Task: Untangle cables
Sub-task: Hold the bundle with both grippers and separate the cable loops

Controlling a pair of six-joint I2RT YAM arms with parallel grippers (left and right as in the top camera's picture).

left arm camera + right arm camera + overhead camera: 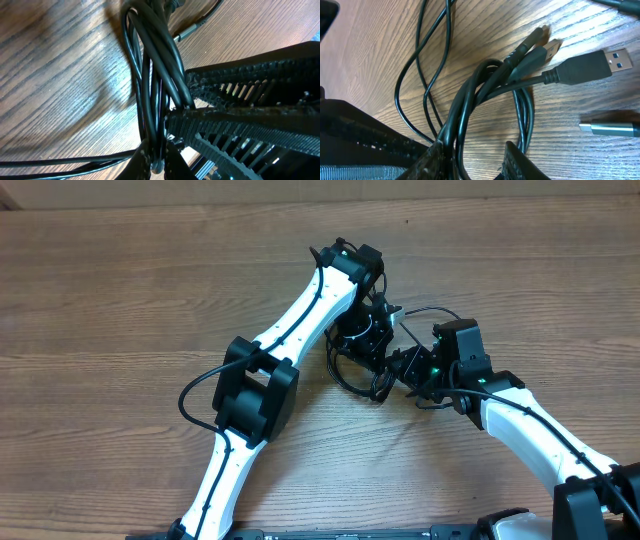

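The cables point(461, 107) lie in a black tangle on the wooden tabletop point(120, 300), between the two hands. The left hand point(172, 117) is pressed together, pinching several strands at its fingertips. The right hand point(477, 160) is partly spread, with loops passing between its fingers and plugs just beyond them.

Overhead straight down on table point(110, 330), wrist views close, low — all sharing the cables point(150, 100)
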